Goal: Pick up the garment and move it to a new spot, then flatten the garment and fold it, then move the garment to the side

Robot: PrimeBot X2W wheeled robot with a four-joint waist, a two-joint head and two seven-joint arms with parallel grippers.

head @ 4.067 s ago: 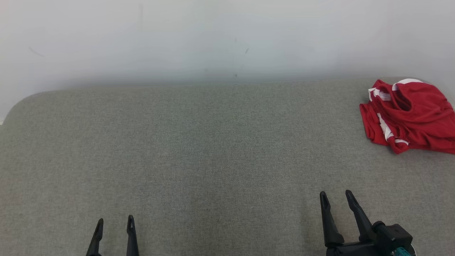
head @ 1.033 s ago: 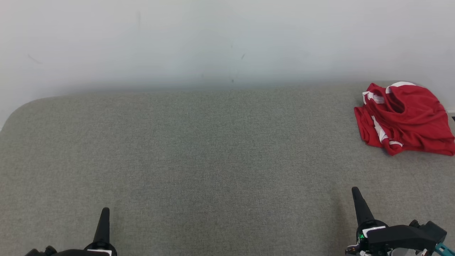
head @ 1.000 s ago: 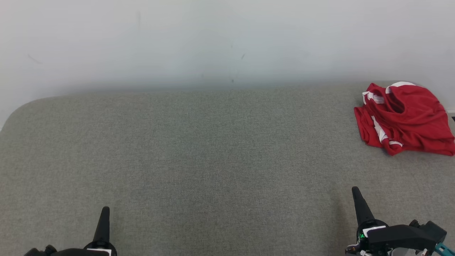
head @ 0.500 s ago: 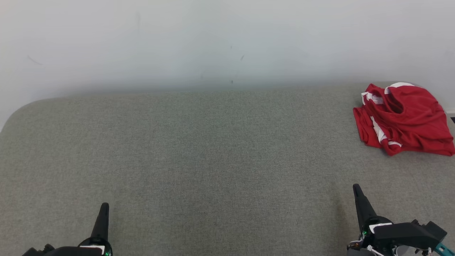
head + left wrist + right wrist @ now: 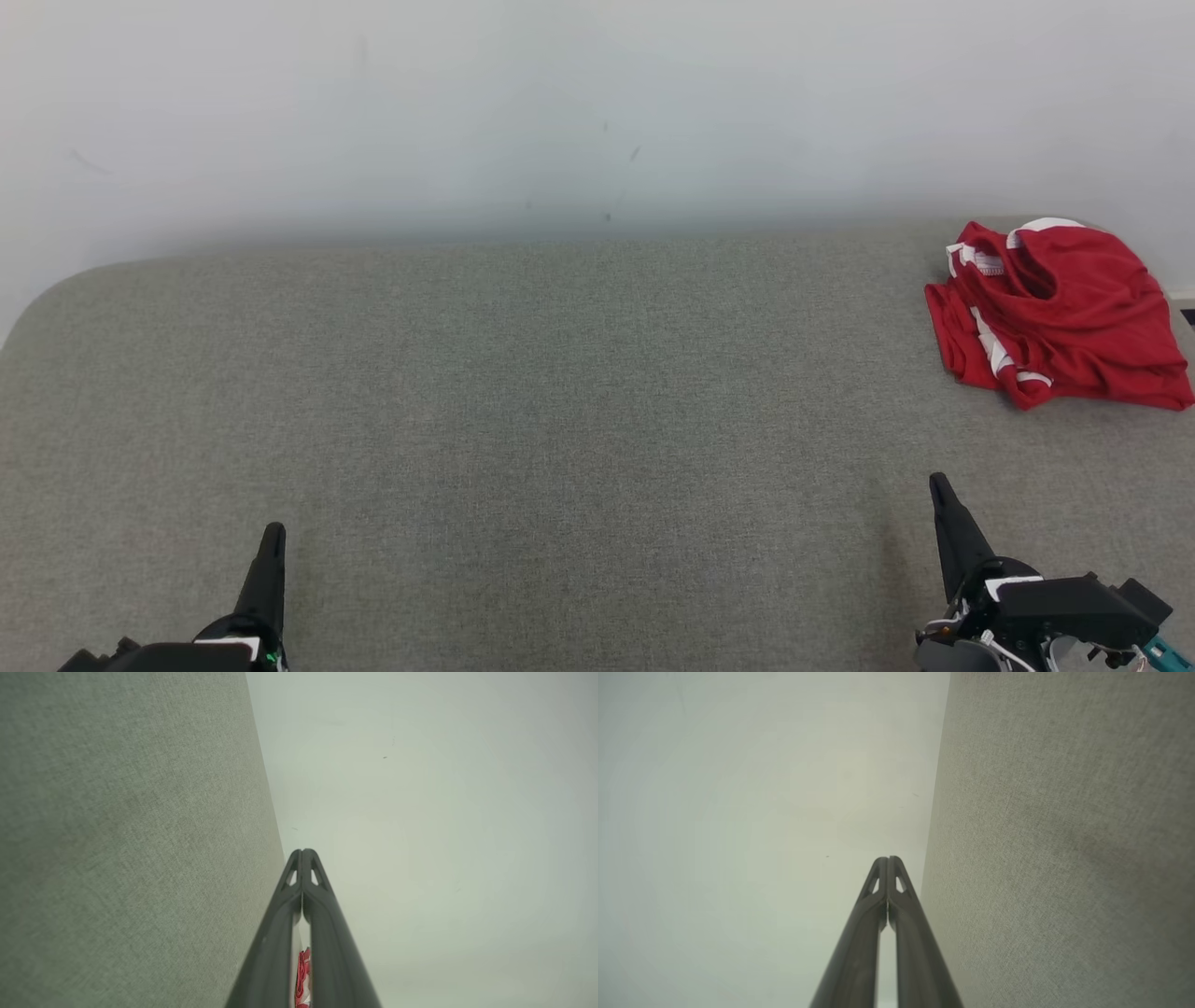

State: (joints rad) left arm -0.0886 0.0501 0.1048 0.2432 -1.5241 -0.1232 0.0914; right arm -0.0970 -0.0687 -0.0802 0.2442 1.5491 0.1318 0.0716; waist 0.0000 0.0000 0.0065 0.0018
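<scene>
Left jaws: clenched tip to tip on nothing, low at the near edge, turned edge-on.
Right jaws: likewise clenched and empty, level with the left pair and well apart from it.
Counter: grey cloth, bare between and ahead of both pairs.
Garment: red with white trim, in a crumpled heap ahead and a little right of the right jaws, well apart from them, far right of the left pair, near the far edge.
Wall: pale, beyond the garment.
Change: four seconds ago both pairs stood parted; now both are closed. The garment's heap is unaltered.
</scene>
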